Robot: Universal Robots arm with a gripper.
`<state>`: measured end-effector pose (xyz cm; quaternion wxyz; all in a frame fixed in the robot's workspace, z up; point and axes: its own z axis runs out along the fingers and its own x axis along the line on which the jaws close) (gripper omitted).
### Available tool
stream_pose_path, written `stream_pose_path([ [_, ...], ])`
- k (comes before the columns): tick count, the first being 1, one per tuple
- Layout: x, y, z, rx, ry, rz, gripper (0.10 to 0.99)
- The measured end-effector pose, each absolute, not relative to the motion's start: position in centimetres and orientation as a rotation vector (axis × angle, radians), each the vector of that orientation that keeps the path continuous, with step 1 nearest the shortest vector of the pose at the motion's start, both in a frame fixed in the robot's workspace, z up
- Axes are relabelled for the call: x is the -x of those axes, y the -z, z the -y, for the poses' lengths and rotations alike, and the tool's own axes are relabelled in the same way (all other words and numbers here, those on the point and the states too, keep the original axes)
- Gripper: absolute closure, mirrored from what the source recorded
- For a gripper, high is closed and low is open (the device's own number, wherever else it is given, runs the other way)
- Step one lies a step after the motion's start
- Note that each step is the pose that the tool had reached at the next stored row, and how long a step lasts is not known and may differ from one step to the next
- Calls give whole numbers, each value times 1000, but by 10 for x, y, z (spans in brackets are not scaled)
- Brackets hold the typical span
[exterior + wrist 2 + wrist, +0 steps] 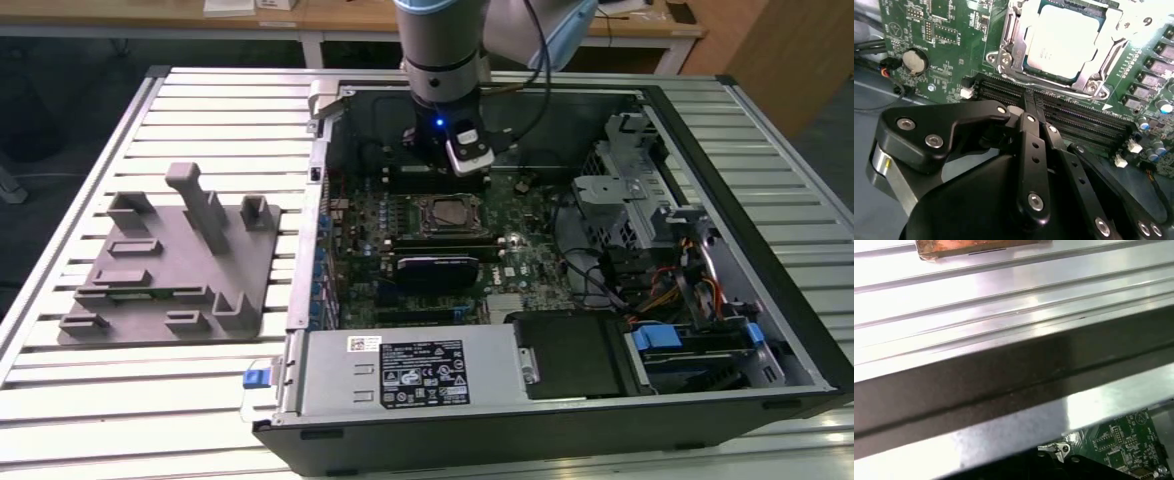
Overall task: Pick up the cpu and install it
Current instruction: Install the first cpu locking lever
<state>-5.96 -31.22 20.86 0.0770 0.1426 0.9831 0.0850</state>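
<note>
step: cpu [1066, 40] seated in motherboard socket [1009, 55] | hand [1034, 107] fingers together, holding nothing, just beside socket over RAM slots [1084, 122] | judged: placement done, socket frame unlatched

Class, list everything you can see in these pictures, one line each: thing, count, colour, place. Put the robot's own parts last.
cpu: one, silvery, seated in the socket on the motherboard.
socket frame: one, metal, around the cpu.
motherboard: one, green, inside the case.
memory slots: several, black, beside the socket.
coin cell: one, silver, on the motherboard.
computer case: one, black, open, lying on the table.
power supply: one, grey, at the case's near edge.
fixture: one, grey, with upright posts, on the exterior view's left.
table: one, slatted aluminium.
arm: one, grey, above the case.
gripper: one, black, fingers together, holding nothing, over the memory slots.
</note>
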Motion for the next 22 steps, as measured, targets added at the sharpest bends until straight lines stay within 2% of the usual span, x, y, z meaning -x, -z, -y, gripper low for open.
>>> stream_pose_path([
  [22,60,-210,323,-427,-232,-2953,980],
])
